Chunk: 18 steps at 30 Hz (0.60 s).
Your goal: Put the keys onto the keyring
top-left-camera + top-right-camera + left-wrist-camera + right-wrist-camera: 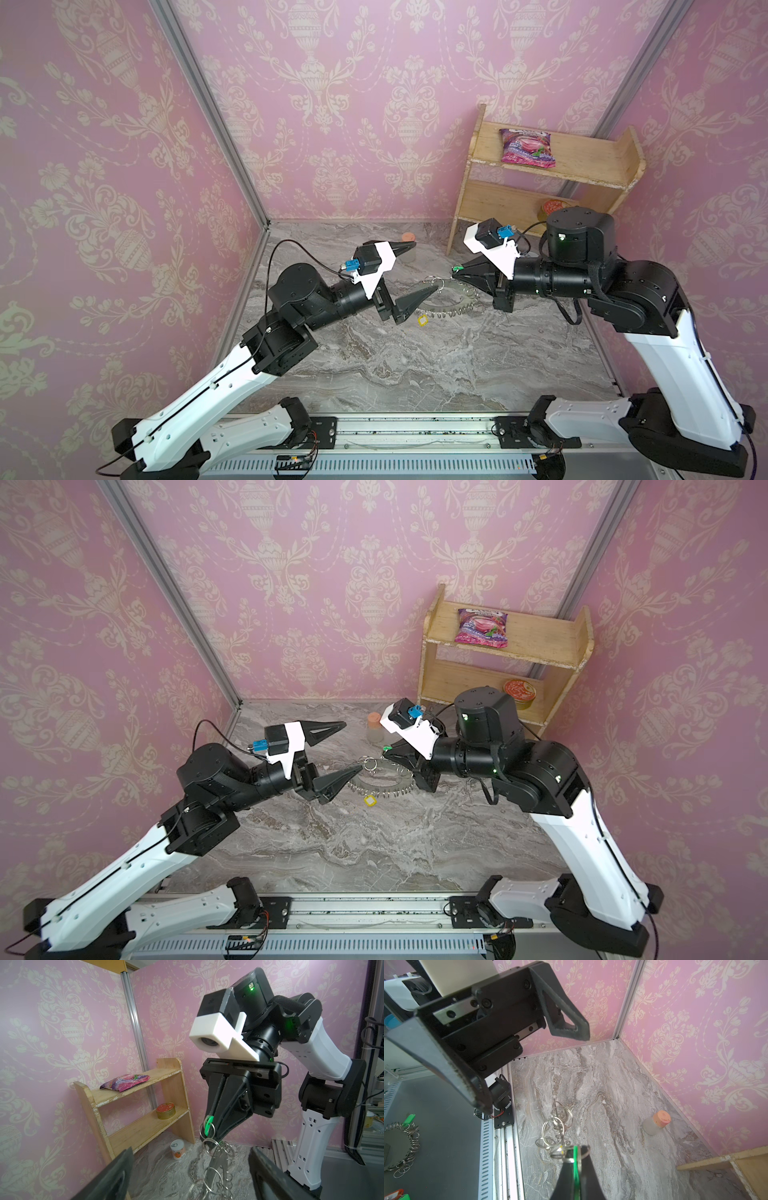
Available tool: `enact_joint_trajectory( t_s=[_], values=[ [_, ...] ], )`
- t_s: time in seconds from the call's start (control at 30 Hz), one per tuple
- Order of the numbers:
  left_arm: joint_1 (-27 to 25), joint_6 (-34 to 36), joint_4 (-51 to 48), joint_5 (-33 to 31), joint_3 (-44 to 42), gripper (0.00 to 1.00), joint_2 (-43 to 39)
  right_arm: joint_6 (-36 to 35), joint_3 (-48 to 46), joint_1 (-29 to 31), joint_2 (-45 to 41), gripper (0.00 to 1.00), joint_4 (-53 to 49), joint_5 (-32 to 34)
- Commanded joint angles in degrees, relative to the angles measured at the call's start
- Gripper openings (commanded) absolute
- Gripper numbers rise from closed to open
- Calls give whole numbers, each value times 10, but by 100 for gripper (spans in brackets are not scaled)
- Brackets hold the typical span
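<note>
The keyring (446,312), a flat grey disc fringed with silver wire rings, hangs in the air from my right gripper. My right gripper (456,272) is shut on the green key (208,1124), just above the keyring's far edge. In the right wrist view the green key (576,1159) sits edge-on between the fingertips, with a wire ring looped around it. My left gripper (420,270) is open wide at the keyring's left edge, one finger low beside the rim, touching nothing. The yellow key (423,320) hangs from the keyring's near rim, also seen in a top view (370,800).
A wooden shelf (540,166) stands at the back right with a snack bag (528,147) on top and a red-lidded tin (519,692) below. A small bottle with an orange cap (375,727) stands behind the keyring. A small can (178,1149) sits by the shelf foot.
</note>
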Motion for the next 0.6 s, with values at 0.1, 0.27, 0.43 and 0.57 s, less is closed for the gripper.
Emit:
enact_joint_trajectory(
  t_s=[0.1, 0.27, 0.43, 0.57],
  values=[
    [-5, 6, -34, -96, -37, 97, -33, 5, -24, 1, 4, 0, 8, 15],
    [-5, -9, -56, -197, -82, 99, -66, 38, -105, 0, -3, 0, 58, -3],
    [-5, -25, -97, -300, -118, 99, -92, 87, -191, 1, 0, 0, 132, -31],
    [-5, -35, -122, -350, -144, 99, -111, 134, -265, 12, 14, 0, 212, -56]
  ],
)
